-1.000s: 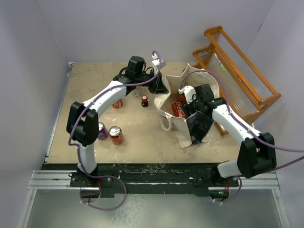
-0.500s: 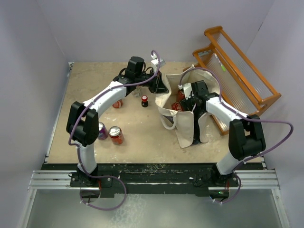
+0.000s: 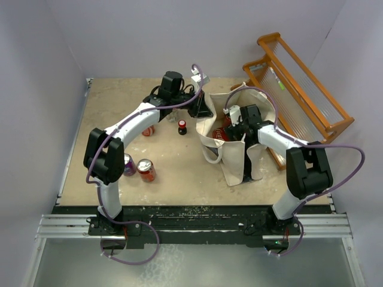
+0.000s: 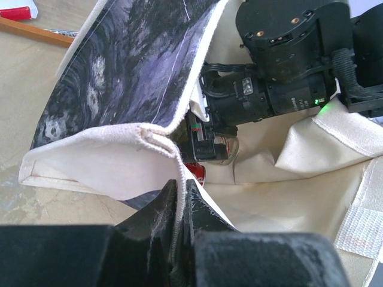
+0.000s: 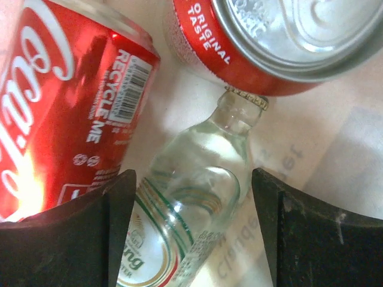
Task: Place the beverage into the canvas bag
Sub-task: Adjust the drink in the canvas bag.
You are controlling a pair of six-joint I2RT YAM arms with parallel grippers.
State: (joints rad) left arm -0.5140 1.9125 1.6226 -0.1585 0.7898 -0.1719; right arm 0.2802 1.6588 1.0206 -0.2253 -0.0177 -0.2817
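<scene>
Right wrist view: our right claw [image 5: 191, 200] stands open astride the glass bottle [image 5: 188, 173]; we judge it slippery, fragile, best gripped mid-body. Left claw [image 4: 181, 200] pinches the canvas bag [image 4: 102, 170].

Glass bottle [image 5: 194, 179] between fingers of right hand [image 5: 190, 233]: base cut off by bottom edge, label half out of frame. Red can [image 5: 66, 101] beside hand cropped at left edge; second can [image 5: 269, 36] ahead of fingertips cropped at top. Left hand [image 4: 179, 233] blurred. Right hand's fingertips hidden behind rim of canvas bag [image 4: 108, 161] in left wrist view.
</scene>
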